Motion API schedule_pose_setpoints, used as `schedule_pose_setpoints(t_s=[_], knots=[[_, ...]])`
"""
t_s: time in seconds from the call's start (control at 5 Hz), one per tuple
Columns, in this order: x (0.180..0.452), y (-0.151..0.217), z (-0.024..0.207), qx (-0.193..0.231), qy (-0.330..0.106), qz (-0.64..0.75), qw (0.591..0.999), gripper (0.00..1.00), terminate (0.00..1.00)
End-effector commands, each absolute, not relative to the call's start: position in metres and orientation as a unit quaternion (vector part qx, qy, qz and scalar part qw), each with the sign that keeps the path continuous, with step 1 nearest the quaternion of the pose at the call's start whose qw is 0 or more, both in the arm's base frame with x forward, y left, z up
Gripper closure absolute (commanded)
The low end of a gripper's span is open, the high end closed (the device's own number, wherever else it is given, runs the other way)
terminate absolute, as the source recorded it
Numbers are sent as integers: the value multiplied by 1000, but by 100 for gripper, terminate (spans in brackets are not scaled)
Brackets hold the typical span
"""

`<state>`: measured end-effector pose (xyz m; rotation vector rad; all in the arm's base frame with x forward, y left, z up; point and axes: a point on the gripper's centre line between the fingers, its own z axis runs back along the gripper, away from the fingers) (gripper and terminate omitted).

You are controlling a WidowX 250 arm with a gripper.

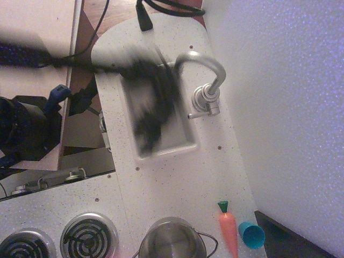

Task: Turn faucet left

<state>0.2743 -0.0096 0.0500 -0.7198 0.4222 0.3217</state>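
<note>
The silver faucet [207,80] stands at the right rim of the white toy sink [185,141]. Its arched spout reaches up and left, ending near the sink's top right corner, and its small lever sticks out to the left of the ribbed base. My black gripper [150,105] is a motion-blurred smear over the sink basin, left of the spout. The blur hides its jaws, so I cannot tell if it is open or shut. It does not appear to touch the faucet.
A steel pot [173,241] sits at the bottom edge. An orange toy carrot [228,228] and a teal cup [251,235] lie at the lower right. Stove burners [88,235] are at the lower left. A wall [279,107] runs along the right.
</note>
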Motion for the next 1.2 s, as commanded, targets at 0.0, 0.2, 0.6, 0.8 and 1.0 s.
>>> schedule_pose_setpoints(t_s=[0.0, 0.2, 0.6, 0.8, 1.0], knots=[[269, -6, 66, -366, 154, 138, 908, 0, 0], [265, -10, 56, -378, 171, 146, 898, 0, 0], [247, -19, 26, -305, 314, 173, 882, 0, 0], [244, -18, 17, -269, 368, 192, 869, 0, 0], [246, -21, 17, -251, 374, 185, 873, 0, 0]])
